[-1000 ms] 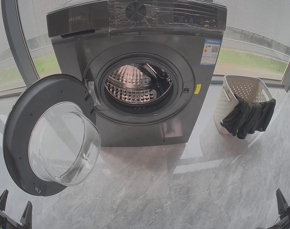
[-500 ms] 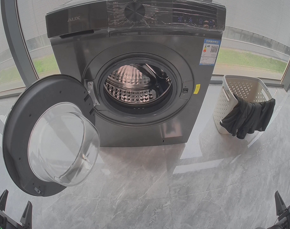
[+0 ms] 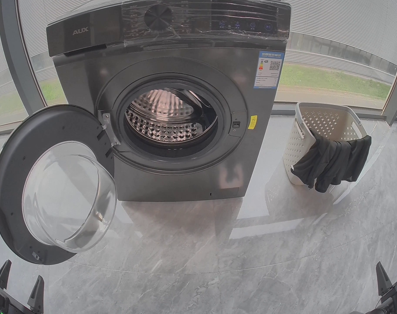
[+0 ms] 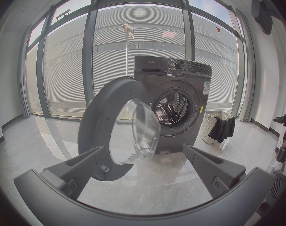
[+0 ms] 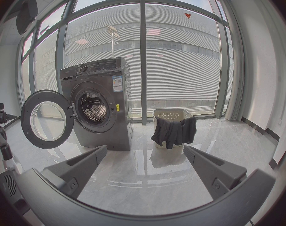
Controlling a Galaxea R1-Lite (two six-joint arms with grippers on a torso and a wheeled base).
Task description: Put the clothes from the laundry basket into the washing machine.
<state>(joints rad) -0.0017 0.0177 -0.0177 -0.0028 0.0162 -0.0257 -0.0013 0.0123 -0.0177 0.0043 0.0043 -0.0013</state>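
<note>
A grey front-loading washing machine [image 3: 172, 101] stands on the marble floor, its round door [image 3: 50, 184] swung wide to the left and the steel drum [image 3: 166, 118] bare inside. To its right stands a white laundry basket [image 3: 327, 118] with dark clothes [image 3: 331, 162] draped over its front rim. The same clothes [image 5: 174, 131] hang on the basket [image 5: 172, 114] in the right wrist view. My left gripper [image 3: 20, 280] is open, low at the near left, well short of the door. My right gripper [image 3: 394, 269] is open at the near right, far from the basket.
Tall windows with dark frames [image 3: 15, 49] run behind the machine. The open door [image 4: 116, 129] juts out over the floor on the left. Bare grey marble floor [image 3: 216, 249] stretches between me and both the machine and the basket.
The whole head picture has shifted left, so the camera moved slightly right with me. Both grippers moved relative to the floor, but the clothes did not.
</note>
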